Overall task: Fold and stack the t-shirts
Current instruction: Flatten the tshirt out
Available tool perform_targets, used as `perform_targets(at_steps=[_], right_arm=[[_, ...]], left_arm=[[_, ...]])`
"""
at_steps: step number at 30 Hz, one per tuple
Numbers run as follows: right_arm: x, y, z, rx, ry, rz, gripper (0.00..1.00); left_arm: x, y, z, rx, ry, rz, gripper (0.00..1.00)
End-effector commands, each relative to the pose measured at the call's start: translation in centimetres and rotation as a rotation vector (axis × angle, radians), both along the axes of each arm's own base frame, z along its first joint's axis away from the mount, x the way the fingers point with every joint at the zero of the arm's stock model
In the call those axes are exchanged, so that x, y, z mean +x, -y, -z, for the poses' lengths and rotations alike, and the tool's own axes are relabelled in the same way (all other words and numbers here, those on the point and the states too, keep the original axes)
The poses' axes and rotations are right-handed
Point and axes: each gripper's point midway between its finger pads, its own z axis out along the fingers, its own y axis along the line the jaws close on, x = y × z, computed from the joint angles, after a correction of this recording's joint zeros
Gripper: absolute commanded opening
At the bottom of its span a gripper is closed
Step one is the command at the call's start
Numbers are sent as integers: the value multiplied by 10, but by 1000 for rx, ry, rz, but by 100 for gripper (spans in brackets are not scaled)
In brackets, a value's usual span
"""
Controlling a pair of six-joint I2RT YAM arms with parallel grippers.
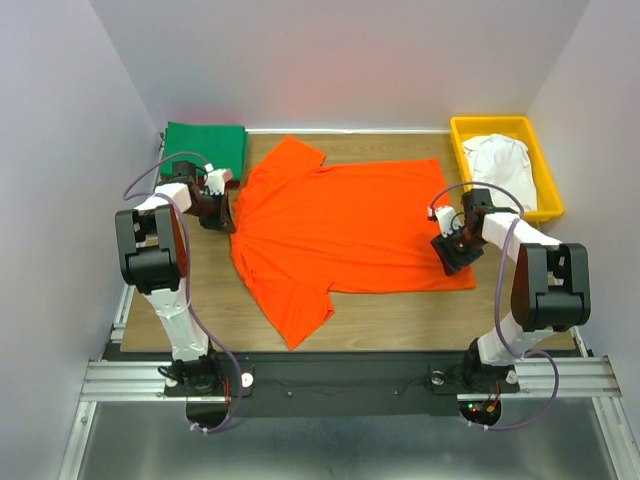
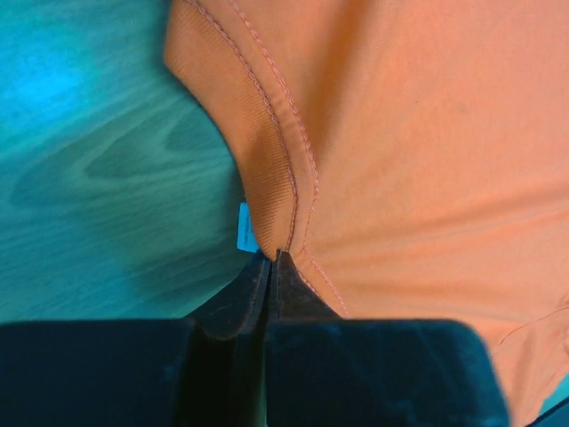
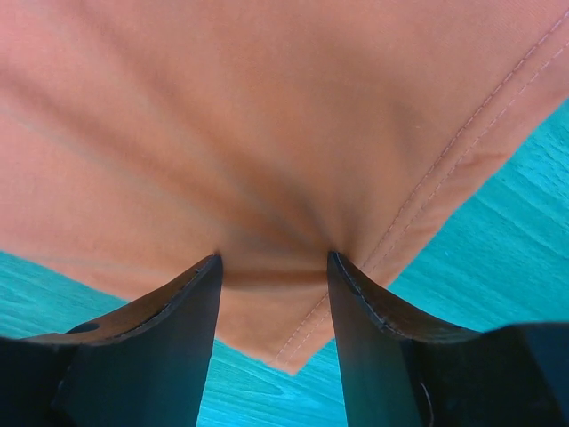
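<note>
The bright orange t-shirt [image 1: 350, 225] lies spread flat on the table, collar to the left and hem to the right. My left gripper [image 1: 216, 208] is at the collar. In the left wrist view it [image 2: 272, 256] is shut on the ribbed collar edge [image 2: 267, 169]. My right gripper [image 1: 455, 250] is over the near right hem corner. In the right wrist view it [image 3: 274, 262] is open, its fingertips [image 3: 212, 271] pressed down on the orange cloth [image 3: 267, 133] with a small ridge bunched between them. A folded green t-shirt [image 1: 205, 140] lies at the back left. A white t-shirt [image 1: 500, 158] lies in the tray. The dark red t-shirt just shows under the green one.
The yellow plastic tray [image 1: 545, 205] stands at the back right, close beside my right arm. The wooden table [image 1: 400, 310] shows bare in front of the orange shirt. Grey walls enclose the table on three sides.
</note>
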Motion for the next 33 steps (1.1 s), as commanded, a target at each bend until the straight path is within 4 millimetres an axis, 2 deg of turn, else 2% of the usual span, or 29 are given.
perform_targets(at_steps=[1, 3, 4, 7, 8, 10, 12, 15, 17, 19, 20, 22, 26, 30, 33], right_arm=[[4, -9, -18, 46, 55, -27, 58], [4, -17, -30, 88, 74, -40, 60], [10, -21, -46, 112, 121, -46, 61], [12, -21, -66, 106, 165, -51, 62], [12, -19, -70, 97, 176, -57, 62], [7, -14, -72, 66, 173, -61, 60], [0, -9, -68, 37, 161, -77, 57], [-11, -5, -53, 14, 112, -93, 55], [-14, -3, -45, 4, 88, -100, 52], [-16, -2, -35, 1, 69, -94, 50], [-16, -1, -31, -5, 63, -88, 49], [-18, 0, -26, -9, 48, -83, 48], [-24, 6, -18, -44, 23, -78, 48], [-28, 7, -11, -46, -2, -75, 48], [-28, 7, -7, -43, -14, -68, 47]], left_arm=[[1, 4, -16, -12, 27, 61, 23], [0, 5, -26, -17, 54, 88, 32], [-1, 6, -38, -13, 78, 96, 37], [-12, 6, -58, 8, 118, 141, 41], [-18, 5, -71, 22, 146, 155, 42], [-30, 7, -79, 66, 176, 229, 42], [-56, 14, -82, 107, 184, 339, 41], [-97, 31, -75, 129, 163, 489, 40], [-123, 52, -66, 151, 147, 596, 39], [-137, 66, -60, 172, 153, 670, 38], [-150, 83, -55, 189, 163, 749, 37], [-165, 100, -51, 199, 164, 827, 36], [-205, 146, -45, 180, 175, 1039, 36], [-219, 173, -39, 222, 213, 1132, 37], [-224, 178, -23, 279, 186, 1182, 37]])
